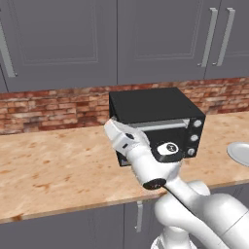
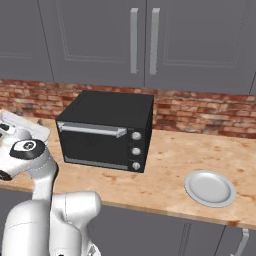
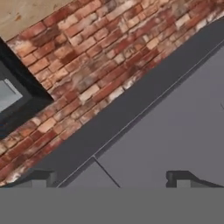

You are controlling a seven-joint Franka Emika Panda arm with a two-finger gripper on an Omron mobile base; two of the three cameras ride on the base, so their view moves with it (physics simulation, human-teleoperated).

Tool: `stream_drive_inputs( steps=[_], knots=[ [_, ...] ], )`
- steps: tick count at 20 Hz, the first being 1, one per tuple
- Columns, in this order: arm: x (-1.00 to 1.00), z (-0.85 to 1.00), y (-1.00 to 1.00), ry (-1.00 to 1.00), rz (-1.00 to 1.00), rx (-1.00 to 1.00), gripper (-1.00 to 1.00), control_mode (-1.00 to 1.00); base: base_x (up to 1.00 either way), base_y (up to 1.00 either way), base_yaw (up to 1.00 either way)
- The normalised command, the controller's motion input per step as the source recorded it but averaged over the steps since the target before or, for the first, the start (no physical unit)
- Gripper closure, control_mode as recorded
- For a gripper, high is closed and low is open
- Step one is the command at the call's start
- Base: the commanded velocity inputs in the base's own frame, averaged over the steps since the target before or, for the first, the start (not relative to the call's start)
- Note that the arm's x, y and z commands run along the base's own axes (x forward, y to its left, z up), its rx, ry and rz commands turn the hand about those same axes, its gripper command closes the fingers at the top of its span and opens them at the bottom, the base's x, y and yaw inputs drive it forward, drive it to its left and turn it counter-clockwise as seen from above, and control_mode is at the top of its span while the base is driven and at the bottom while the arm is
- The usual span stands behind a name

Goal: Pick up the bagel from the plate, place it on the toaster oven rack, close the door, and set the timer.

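The black toaster oven (image 2: 107, 131) stands on the counter against the brick wall. Its door (image 2: 95, 145) is shut, with the silver bar handle (image 2: 92, 130) along its top, so the toaster oven rack is hidden behind it. The pale plate (image 2: 210, 188) lies on the counter to the oven's right with nothing on it, and its edge (image 1: 240, 153) also shows in the left base view. The bagel is out of view. My gripper (image 3: 113, 178) is open, fingertips wide apart with nothing between them. It is raised in front of the oven's left side, facing the wall and upper cabinets.
Three knobs (image 2: 136, 150) run down the oven's right front. Brick backsplash (image 3: 100, 65) and grey upper cabinets (image 2: 145, 40) rise behind it. Wooden counter (image 1: 58, 160) stretches left of the oven. A corner of the oven (image 3: 13, 100) shows at the hand view's left.
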Motion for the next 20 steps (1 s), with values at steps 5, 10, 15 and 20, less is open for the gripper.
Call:
stream_drive_inputs(
  steps=[5,10,15,20],
  knots=[
    [-0.11,0.97,0.21,0.35,-0.08,0.57,-1.0,-1.0,0.0,0.0,0.0],
    [-0.25,0.7,-0.1,0.41,-0.23,0.65,-1.0,-1.0,0.0,0.0,0.0],
    [-0.45,0.18,-0.61,0.41,-0.37,0.65,-1.0,-1.0,0.0,0.0,0.0],
    [-0.11,-0.45,-0.95,0.27,-0.5,0.53,-1.0,-1.0,0.0,0.0,0.0]
  ],
)
